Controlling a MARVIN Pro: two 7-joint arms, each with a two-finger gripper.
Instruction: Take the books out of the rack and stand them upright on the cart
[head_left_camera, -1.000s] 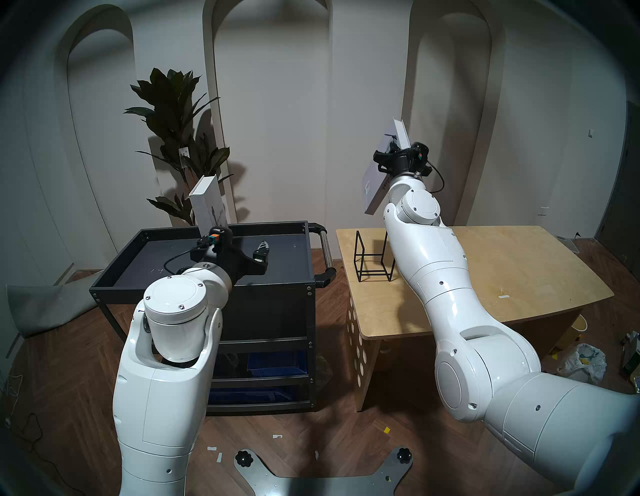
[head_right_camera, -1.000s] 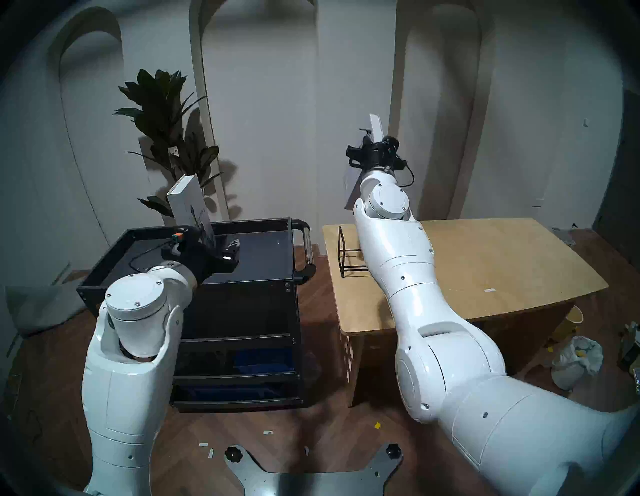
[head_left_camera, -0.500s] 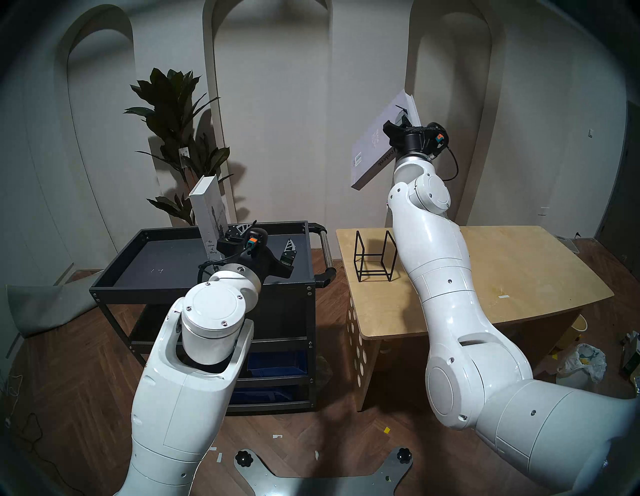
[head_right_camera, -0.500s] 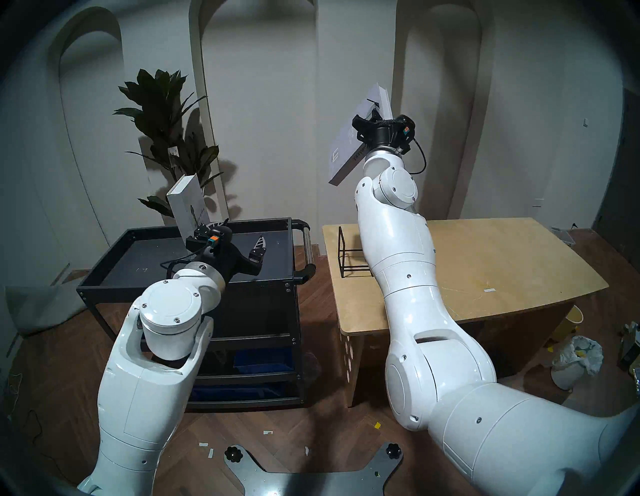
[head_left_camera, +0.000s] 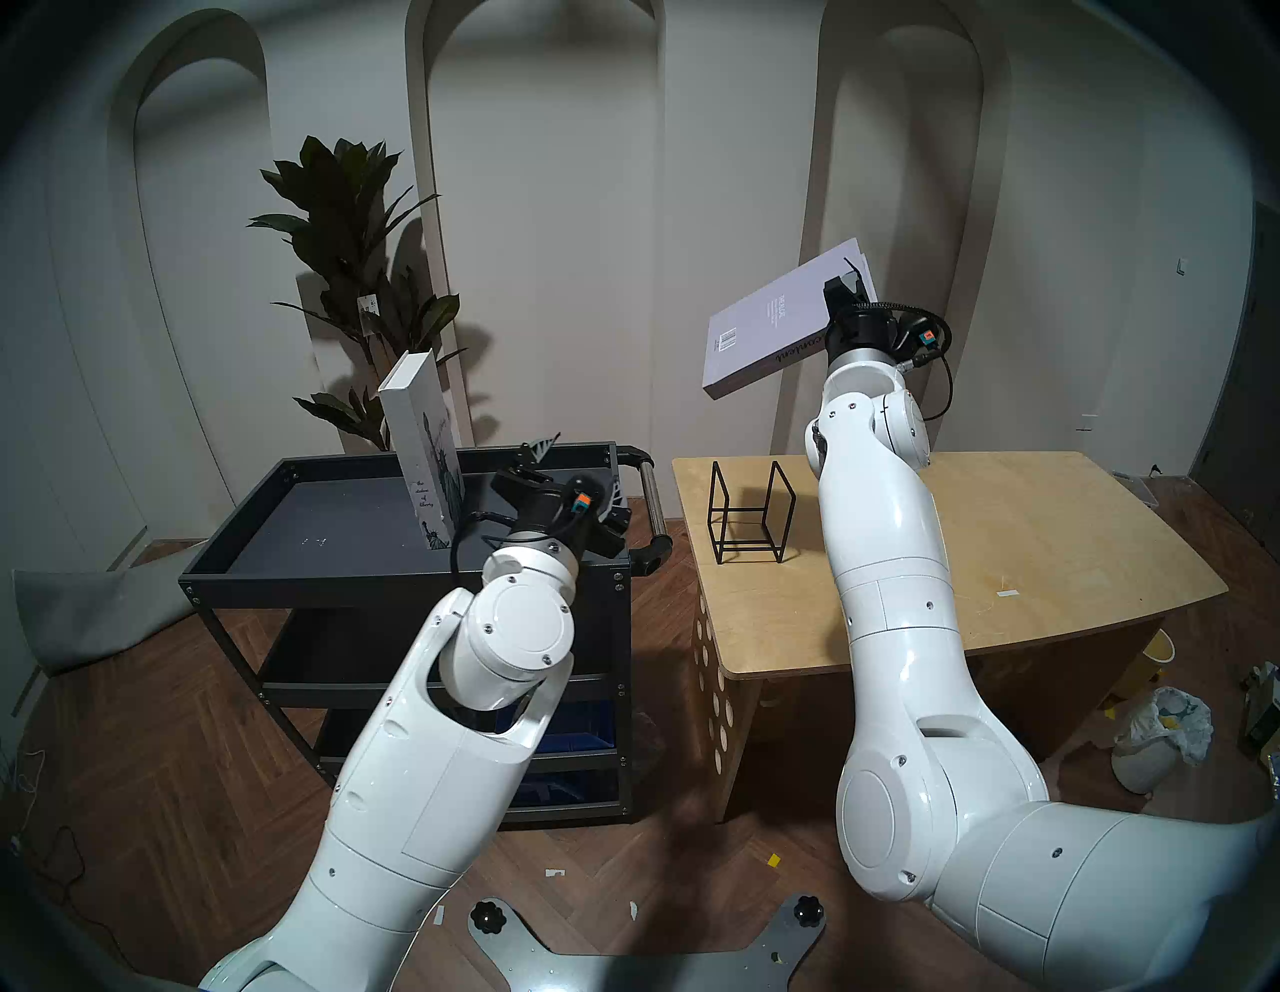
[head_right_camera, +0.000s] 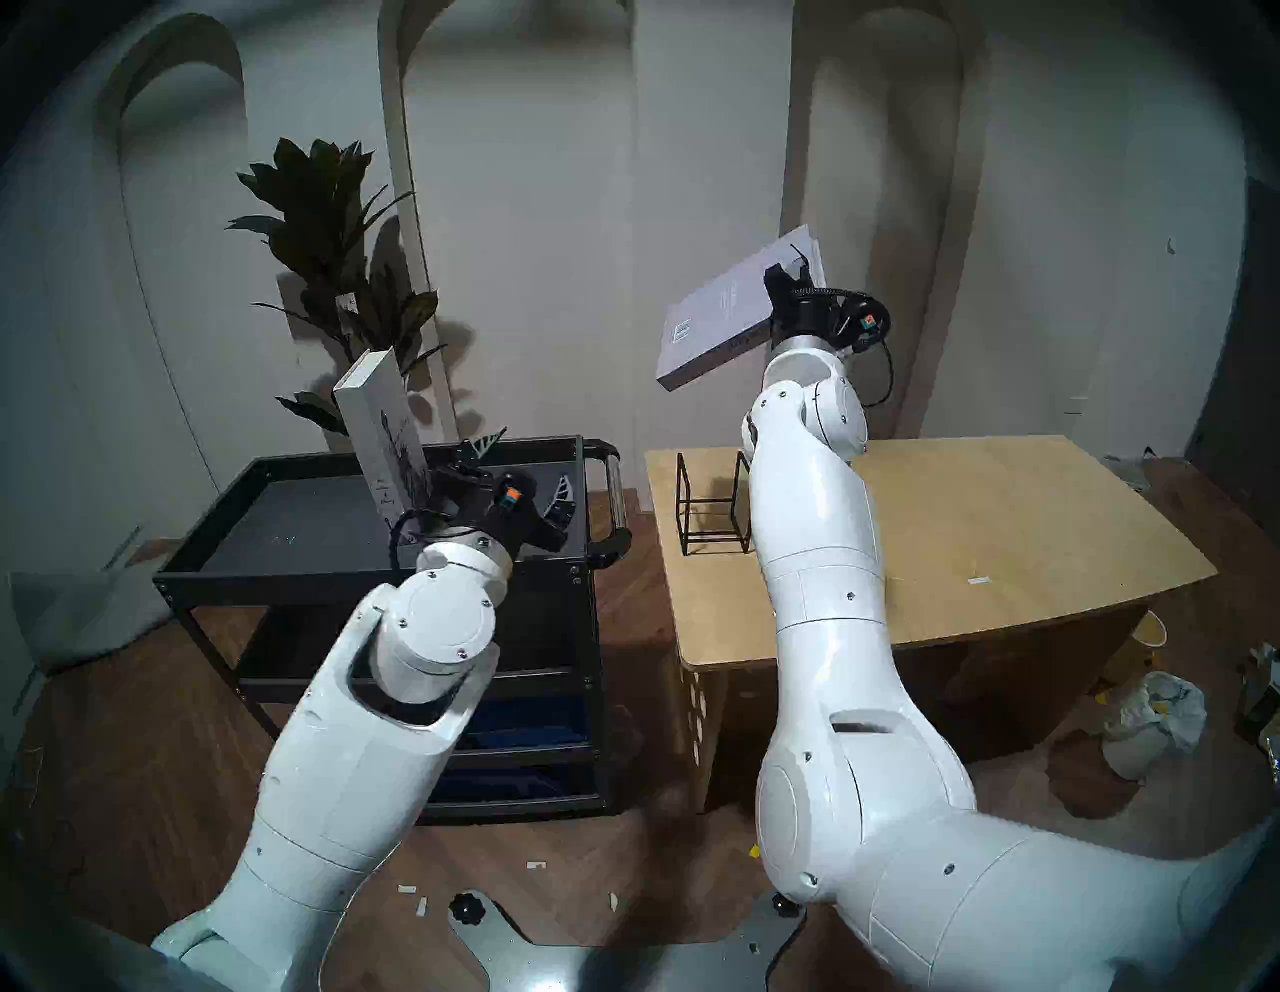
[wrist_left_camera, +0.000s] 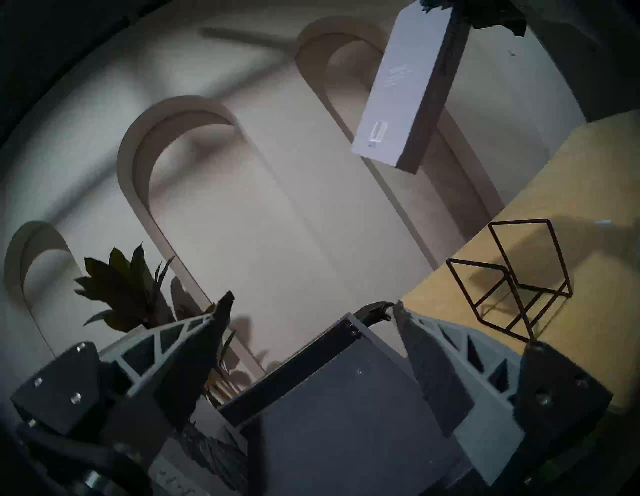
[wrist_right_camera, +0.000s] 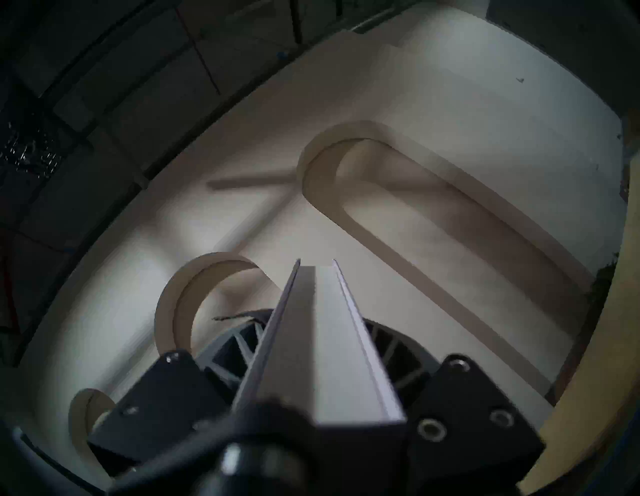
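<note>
The thick white book (head_left_camera: 421, 443) with the Statue of Liberty drawing stands upright, leaning slightly, on the black cart's top tray (head_left_camera: 325, 578); it also shows in the head right view (head_right_camera: 379, 429). My left gripper (head_left_camera: 578, 474) is open and empty to the right of it, over the tray (wrist_left_camera: 346, 398). My right gripper (head_left_camera: 848, 284) is shut on the pale lavender book (head_left_camera: 769, 325), holding it tilted high above the wooden table; its edge runs between the fingers (wrist_right_camera: 325, 346). The black wire rack (head_left_camera: 751, 512) stands empty on the table, also seen in the left wrist view (wrist_left_camera: 519, 287).
The light wooden table (head_left_camera: 1004, 540) stands right of the cart, whose steel bar handle (head_left_camera: 654, 499) faces it. A tall potted plant (head_left_camera: 353, 277) stands behind the cart. Bags and a paper cup (head_left_camera: 1163, 727) lie on the floor at right.
My left gripper has moved away from the white book, right across the tray, open. My right arm has swung the lavender book from steeply tilted to less steeply tilted.
</note>
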